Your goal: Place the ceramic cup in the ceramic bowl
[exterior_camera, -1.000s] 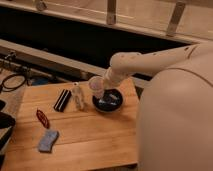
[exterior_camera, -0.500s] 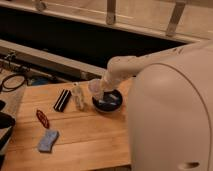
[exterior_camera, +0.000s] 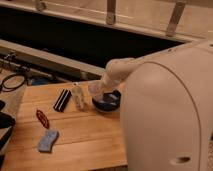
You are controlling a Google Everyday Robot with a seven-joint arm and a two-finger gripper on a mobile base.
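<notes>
One gripper (exterior_camera: 98,90), grip unclear, has lowered ceramic cup (exterior_camera: 95,88) toward ceramic bowl (exterior_camera: 107,101).

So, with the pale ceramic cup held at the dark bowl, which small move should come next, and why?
Probably a short lowering. The gripper holds the small pale whitish-pink ceramic cup at the left rim of the round dark blue-black ceramic bowl, seemingly just above it. Shifting slightly right first would centre it over the bowl.

The robot's body is a broad, smooth, cream-white rounded shell with a small oval recess low on its side, from which a matching cream-white arm (exterior_camera: 131,67) of thick, rounded segments tapers to the pale gripper (exterior_camera: 96,89) at the far left edge of the dark bowl.
</notes>
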